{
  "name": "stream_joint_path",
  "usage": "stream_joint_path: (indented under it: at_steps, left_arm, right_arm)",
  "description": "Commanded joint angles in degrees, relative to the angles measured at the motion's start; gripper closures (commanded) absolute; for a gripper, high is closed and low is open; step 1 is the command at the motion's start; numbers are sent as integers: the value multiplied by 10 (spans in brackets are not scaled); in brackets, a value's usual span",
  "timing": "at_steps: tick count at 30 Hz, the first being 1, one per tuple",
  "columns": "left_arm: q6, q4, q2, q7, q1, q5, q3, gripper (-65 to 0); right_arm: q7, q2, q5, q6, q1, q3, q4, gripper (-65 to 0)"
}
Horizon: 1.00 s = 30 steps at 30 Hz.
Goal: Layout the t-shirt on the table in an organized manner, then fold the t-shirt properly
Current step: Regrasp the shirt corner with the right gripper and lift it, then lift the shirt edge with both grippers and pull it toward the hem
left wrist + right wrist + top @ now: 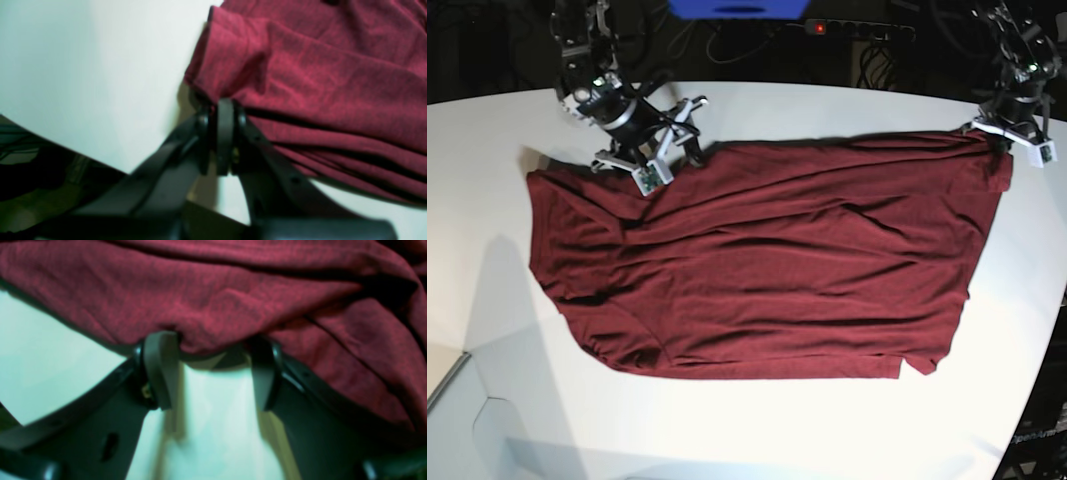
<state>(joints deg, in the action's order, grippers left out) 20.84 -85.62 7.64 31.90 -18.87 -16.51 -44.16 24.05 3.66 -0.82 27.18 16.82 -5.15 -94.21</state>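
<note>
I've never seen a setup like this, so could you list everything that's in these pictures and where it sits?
shirt: one, dark red, spread wrinkled across the middle of the table.
table: one, white, curved edge, under everything.
power strip: one, dark with a red light, behind the table's far edge.
blue thing: one, at the top edge, mostly cut off, cannot tell what it is.
left pincer: one, black, shut on the shirt's edge at a far corner.
right pincer: one, black, open, its tips at the shirt's far edge, the cloth bunched between them.
</note>
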Motion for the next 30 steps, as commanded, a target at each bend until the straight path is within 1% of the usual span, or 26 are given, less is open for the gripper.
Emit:
stream_joint_path:
  at_steps: [1, 3, 4, 7, 11, 12, 16, 22, 30]
  left_arm:
    - [0, -12, 8, -13, -1, -3, -4, -1]
    - [0, -13, 9, -13, -1, -3, -5, -1]
    - [0, -13, 9, -13, -1, -3, -5, -1]
    - [0, -13, 19, -13, -1, -6, -5, -1]
    - [0, -18, 23, -14, -1, -6, -5, -1]
    - [0, -25, 29, -14, -1, -6, -5, -1]
    - [0, -47, 33, -12, -2, -6, -6, -1]
    - [0, -76, 36, -11, -2, -6, -6, -1]
    - [0, -127, 36, -10, -1, -6, -6, -1]
  right_arm:
    - [-14, 0, 9, -1, -7, -2, -10, -348]
    - [-14, 0, 9, -1, -8, -7, -10, -335]
    - [-13, 1, 9, -1, -9, -11, -10, -315]
    - [-14, 2, 9, -1, -8, -14, -10, -193]
    - [-13, 2, 9, -1, -4, -11, -12, -15]
    - [-12, 2, 9, -1, -3, -9, -15, 0]
    - [-16, 4, 9, -1, 16, -8, -33, 0]
    - [-16, 9, 9, -1, 64, -10, -120, 0]
    - [-12, 9, 9, -1, 78, -11, -195, 0]
